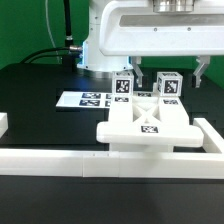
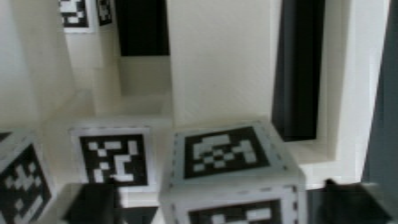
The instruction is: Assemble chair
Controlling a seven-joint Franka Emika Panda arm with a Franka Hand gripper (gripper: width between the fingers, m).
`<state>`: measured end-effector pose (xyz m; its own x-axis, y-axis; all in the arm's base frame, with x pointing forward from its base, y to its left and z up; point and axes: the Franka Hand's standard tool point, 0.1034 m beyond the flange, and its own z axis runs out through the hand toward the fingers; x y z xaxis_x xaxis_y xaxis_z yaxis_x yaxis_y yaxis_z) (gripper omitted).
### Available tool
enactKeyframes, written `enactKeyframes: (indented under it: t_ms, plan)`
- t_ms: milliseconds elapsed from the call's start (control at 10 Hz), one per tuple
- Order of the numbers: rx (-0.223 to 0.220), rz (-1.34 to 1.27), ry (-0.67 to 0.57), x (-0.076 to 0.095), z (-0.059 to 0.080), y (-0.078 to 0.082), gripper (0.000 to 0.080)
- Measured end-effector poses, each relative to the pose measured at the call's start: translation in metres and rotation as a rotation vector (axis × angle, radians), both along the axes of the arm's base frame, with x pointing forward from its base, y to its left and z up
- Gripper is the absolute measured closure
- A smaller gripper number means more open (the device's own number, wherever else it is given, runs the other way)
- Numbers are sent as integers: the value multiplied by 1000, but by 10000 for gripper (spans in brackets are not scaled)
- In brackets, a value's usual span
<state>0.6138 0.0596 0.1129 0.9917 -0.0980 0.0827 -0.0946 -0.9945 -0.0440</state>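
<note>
The partly built chair (image 1: 148, 122) is a set of white blocky parts with black-and-white tags, lying against the front rail. Two cube-ended legs stand up from it: one towards the exterior view's left (image 1: 123, 85) and one towards its right (image 1: 168, 86). My gripper (image 1: 170, 73) hangs over the right leg, its dark fingers (image 1: 203, 72) on either side of it. In the wrist view the gripper (image 2: 217, 205) straddles a tagged leg cube (image 2: 222, 165), with a gap showing at each finger (image 2: 89, 205). A second tagged cube (image 2: 116, 155) stands beside it. The jaws are open.
A long plain white border rail (image 1: 90, 160) runs along the front and turns up at the exterior view's right (image 1: 212, 135) and left (image 1: 3, 124). The marker board (image 1: 85, 100) lies flat on the black table behind the chair. Cables hang at the back.
</note>
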Motion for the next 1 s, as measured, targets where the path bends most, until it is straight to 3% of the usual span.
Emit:
enactKeyframes:
  t_ms: [100, 200, 400, 800, 1000]
  plan:
    - [0, 0, 0, 0, 0, 0, 428]
    - [1, -11, 1, 0, 0, 0, 517]
    - [3, -31, 1, 0, 0, 0, 517]
    - [52, -448, -6, 2, 0, 4, 517]
    - [60, -527, -3, 2, -1, 4, 515]
